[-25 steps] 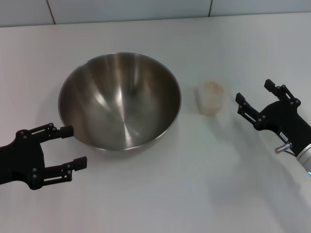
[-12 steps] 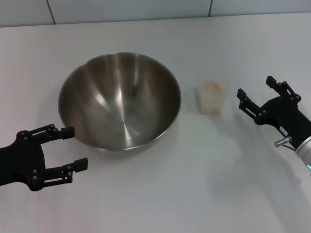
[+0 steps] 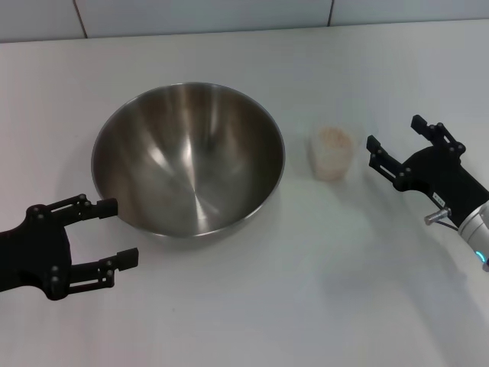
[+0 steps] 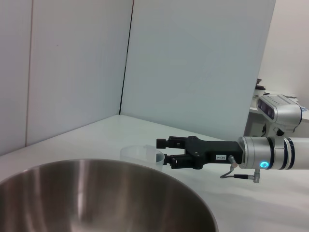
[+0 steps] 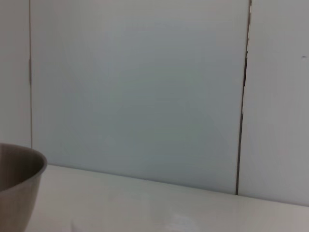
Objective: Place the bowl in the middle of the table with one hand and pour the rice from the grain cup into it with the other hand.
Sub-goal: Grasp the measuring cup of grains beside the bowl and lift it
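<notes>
Fingers of right tool point(image 3: 396, 142) spread wide beside grain cup point(image 3: 331, 152) (untouched); left tool point(image 3: 112, 232) released too.

White wall panels point(image 4: 193, 63) stand behind the scene, split by a dark seam point(image 4: 126, 55) — the same panels point(image 5: 135, 87) and a seam point(image 5: 244, 96) show again in the right wrist view

lab test bench | bare white table point(image 3: 252, 321) | plain panel walls point(image 4: 193, 63)
</notes>
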Controlling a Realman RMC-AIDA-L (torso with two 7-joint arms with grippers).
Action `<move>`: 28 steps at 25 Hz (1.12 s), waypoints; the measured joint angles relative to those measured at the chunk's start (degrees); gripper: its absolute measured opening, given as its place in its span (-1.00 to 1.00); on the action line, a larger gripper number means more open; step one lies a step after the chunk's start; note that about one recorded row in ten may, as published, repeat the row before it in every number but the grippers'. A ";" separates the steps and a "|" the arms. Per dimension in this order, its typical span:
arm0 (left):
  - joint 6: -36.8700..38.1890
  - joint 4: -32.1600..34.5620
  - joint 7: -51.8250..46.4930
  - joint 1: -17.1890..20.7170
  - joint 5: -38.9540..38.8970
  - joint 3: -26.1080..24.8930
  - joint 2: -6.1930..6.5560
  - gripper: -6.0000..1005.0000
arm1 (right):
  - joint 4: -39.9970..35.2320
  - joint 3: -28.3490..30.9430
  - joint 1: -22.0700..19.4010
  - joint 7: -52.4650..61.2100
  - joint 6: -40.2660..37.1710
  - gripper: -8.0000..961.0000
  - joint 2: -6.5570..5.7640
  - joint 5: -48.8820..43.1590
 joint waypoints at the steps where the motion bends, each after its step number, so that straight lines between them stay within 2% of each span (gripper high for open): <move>1: 0.02 0.04 -0.01 0.05 0.00 0.00 0.00 0.62 | 0.00 0.00 0.03 0.03 0.05 0.72 0.00 0.00; 28: 0.46 0.22 -0.37 -0.28 0.01 0.00 -0.09 0.62 | 0.35 0.82 1.88 0.40 2.95 0.72 0.00 0.00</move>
